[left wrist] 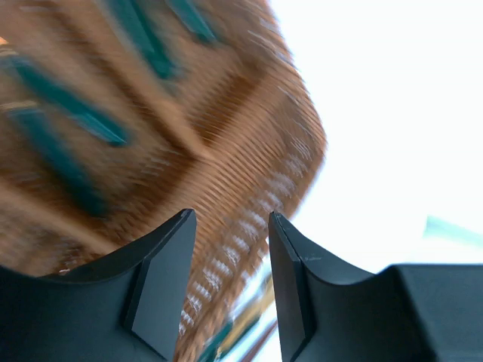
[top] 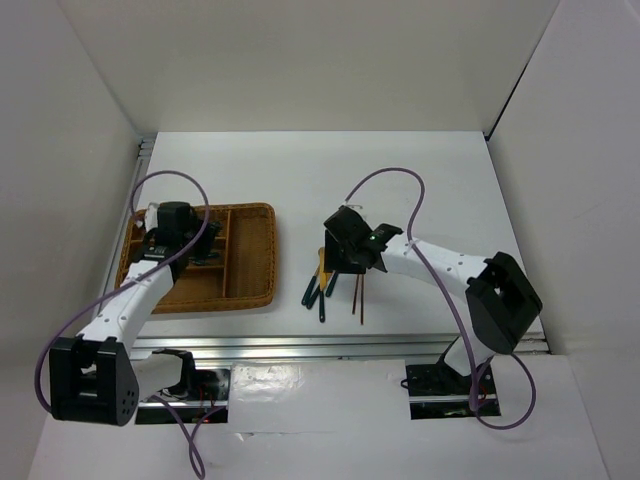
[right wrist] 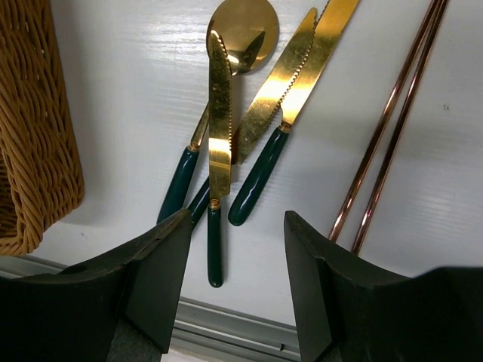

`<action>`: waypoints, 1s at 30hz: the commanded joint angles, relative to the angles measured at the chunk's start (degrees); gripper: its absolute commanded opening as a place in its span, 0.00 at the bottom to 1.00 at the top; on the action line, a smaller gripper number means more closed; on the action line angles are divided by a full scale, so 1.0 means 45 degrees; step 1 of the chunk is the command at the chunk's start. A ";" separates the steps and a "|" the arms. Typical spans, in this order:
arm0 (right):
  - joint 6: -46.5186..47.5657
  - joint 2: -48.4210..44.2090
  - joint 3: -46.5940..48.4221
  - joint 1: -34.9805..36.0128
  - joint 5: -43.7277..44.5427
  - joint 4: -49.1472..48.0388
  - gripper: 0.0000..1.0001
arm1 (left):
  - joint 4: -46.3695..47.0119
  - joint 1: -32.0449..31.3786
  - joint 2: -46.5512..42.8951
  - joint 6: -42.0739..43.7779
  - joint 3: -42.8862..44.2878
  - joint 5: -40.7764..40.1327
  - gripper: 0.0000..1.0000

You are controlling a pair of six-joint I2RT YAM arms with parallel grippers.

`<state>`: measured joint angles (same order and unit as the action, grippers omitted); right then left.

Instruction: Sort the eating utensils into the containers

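The brown wicker tray [top: 255, 262] lies at the left. It holds teal-handled utensils [left wrist: 83, 121], blurred in the left wrist view. My left gripper [top: 200, 245] hovers over the tray, open and empty [left wrist: 230, 219]. Several utensils [top: 322, 290] lie in a pile right of the tray: a gold spoon [right wrist: 243, 30] and three gold-bladed knives [right wrist: 219, 136] with teal handles. A pair of reddish chopsticks [right wrist: 389, 121] lies to their right [top: 358, 295]. My right gripper [top: 350, 262] hangs open and empty above the handle ends [right wrist: 238, 219].
The tray's corner [right wrist: 38, 128] shows at the left of the right wrist view, close to the pile. The table's metal front rail [right wrist: 226, 332] runs just below the handle ends. White walls enclose the table.
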<state>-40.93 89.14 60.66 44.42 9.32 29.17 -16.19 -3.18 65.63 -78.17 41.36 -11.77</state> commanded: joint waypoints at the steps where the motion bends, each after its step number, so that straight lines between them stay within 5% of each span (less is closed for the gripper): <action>1: 0.0247 0.0210 0.0738 -0.0048 -0.0273 -0.0310 0.59 | 0.2169 0.0043 -0.0171 0.4897 0.1002 0.4033 0.57; 7: 0.0247 0.0912 0.0738 -0.0048 -0.1270 -0.0564 0.54 | 0.2015 -0.0094 0.0145 0.6920 0.1062 0.6579 0.56; 17: -0.0886 0.1283 0.0268 -0.0048 -0.0804 -0.0642 0.48 | 0.1254 -0.0914 -0.1263 0.9245 0.0945 0.5840 0.57; 30: -0.1667 0.2787 0.1168 -0.0048 0.0388 0.0199 0.43 | 0.1097 -0.1149 -0.1147 0.9364 0.0827 0.5721 0.57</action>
<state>-46.98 100.95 63.22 44.40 8.45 29.89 -12.01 -8.10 60.71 -37.60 44.38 14.37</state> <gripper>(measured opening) 0.429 0.571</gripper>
